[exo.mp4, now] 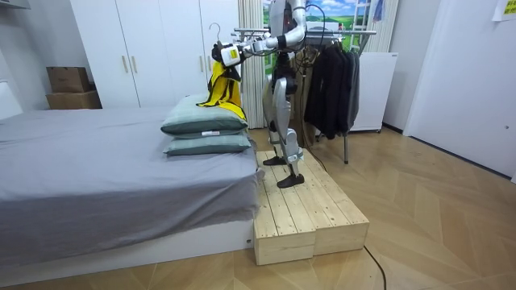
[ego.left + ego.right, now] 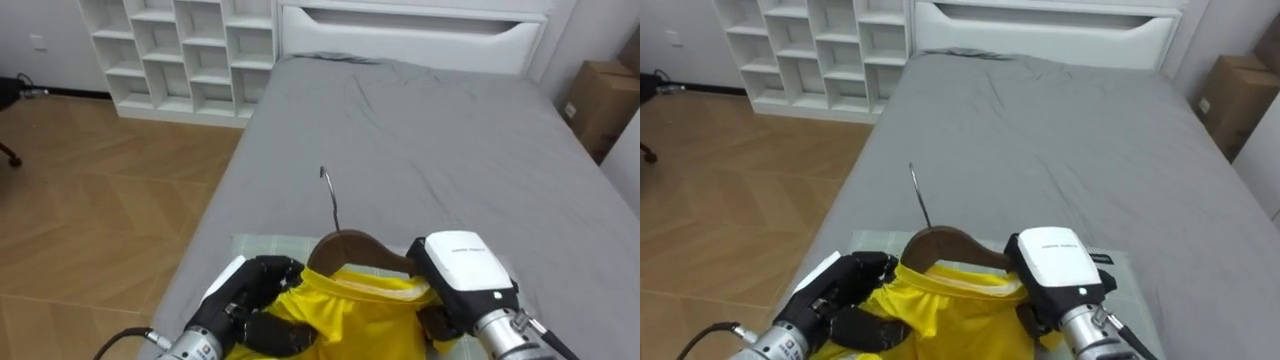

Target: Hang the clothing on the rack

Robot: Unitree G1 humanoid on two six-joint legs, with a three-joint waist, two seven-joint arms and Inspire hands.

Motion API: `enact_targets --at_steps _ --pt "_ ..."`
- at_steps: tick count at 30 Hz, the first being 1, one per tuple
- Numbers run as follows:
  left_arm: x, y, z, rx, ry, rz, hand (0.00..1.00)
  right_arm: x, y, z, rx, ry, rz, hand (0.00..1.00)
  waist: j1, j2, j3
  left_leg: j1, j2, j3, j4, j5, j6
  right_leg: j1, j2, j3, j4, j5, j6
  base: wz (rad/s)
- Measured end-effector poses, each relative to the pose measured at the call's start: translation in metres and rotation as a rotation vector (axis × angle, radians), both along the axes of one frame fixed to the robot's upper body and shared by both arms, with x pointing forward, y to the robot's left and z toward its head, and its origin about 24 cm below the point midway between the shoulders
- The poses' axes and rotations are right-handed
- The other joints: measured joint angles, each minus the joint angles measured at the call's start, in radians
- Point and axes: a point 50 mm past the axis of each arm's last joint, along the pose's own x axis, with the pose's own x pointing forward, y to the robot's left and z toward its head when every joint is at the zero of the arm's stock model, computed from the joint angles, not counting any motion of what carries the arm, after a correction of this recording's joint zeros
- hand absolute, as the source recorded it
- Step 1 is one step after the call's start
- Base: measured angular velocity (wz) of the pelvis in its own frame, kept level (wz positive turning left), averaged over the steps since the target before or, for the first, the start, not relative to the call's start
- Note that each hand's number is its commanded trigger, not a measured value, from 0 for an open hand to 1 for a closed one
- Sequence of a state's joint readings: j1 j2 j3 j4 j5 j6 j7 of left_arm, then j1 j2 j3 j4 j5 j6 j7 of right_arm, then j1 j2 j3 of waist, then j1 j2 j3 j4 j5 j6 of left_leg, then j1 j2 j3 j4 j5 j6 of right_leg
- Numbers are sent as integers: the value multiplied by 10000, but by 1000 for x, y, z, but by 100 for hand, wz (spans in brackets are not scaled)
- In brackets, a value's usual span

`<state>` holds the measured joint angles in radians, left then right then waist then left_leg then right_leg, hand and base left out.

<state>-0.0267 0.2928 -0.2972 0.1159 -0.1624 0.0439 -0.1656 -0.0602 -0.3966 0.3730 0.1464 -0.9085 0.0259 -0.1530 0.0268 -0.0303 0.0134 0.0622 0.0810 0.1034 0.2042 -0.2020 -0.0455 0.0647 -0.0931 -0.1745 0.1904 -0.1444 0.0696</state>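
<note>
Yellow shirt (image 2: 350, 310) on wooden hanger (image 2: 350, 250), held up over the pillows (image 1: 201, 125), left hand (image 2: 255, 300) and right hand (image 2: 460, 275) each curled on a shoulder of it, hanger crosswise between them, hook (image 2: 330, 200) up, rack (image 1: 339, 34) behind the robot.

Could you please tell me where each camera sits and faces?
Left eye view: on the head, facing down the bed; left hand gripping the yellow garment, right hand beside.
Right eye view: beside it, same scene, same hands.
Room view: off across the room, facing the robot on a wooden platform.
All share the bed and yellow garment.
</note>
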Motion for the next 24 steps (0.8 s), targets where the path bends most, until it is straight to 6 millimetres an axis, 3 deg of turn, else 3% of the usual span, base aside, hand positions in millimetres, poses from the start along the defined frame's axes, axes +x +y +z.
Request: enact_targets --at_steps 9,24 --pt "0 -8 1 -588 112 -357 0 -4 8 -7 -387 464 292 100 51 -32 -23 -10 1 53 8 0 0 -131 -6 93 161 0 0 -1" --pt "-3 -12 0 -868 347 -1255 0 -5 4 -16 -644 1035 50 100 71 -131 -18 10 -2 189 24 2 2 -146 -13 198 122 -37 -14 -2"
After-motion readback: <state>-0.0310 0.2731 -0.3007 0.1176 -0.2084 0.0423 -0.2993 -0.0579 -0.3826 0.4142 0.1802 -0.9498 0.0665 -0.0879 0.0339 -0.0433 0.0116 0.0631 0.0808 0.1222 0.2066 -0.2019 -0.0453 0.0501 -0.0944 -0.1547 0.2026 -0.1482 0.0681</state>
